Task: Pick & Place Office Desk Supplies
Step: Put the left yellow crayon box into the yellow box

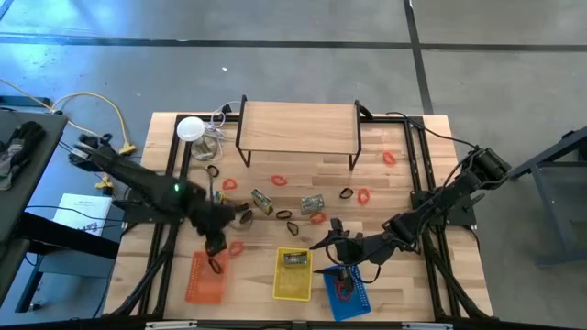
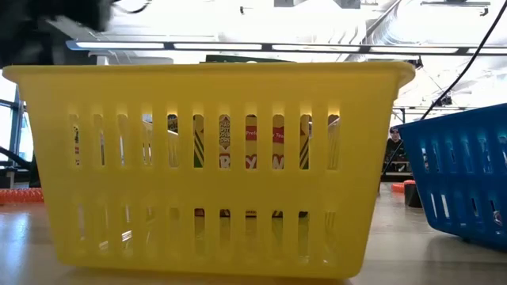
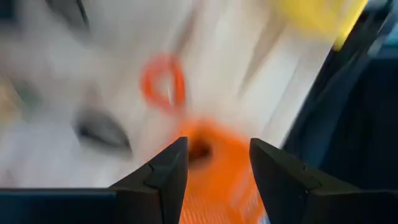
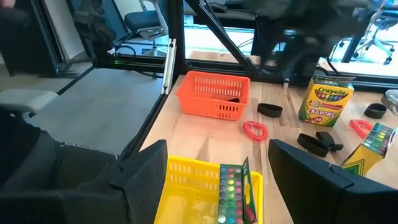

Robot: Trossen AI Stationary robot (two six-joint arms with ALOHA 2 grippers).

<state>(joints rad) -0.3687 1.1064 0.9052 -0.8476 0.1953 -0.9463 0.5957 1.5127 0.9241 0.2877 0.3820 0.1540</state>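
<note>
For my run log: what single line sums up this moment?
left claw: open, above orange basket | right claw: open, empty, near blue basket | yellow basket: holds a packet

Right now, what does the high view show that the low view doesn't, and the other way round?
Only the high view shows both arms, the left claw open above the orange basket, the right claw open near the blue basket, red rubber bands and crayon boxes scattered on the table, and the wooden shelf. Only the low view shows the room's ceiling lights. Both show the yellow basket holding a packet, with the blue basket beside it.
</note>
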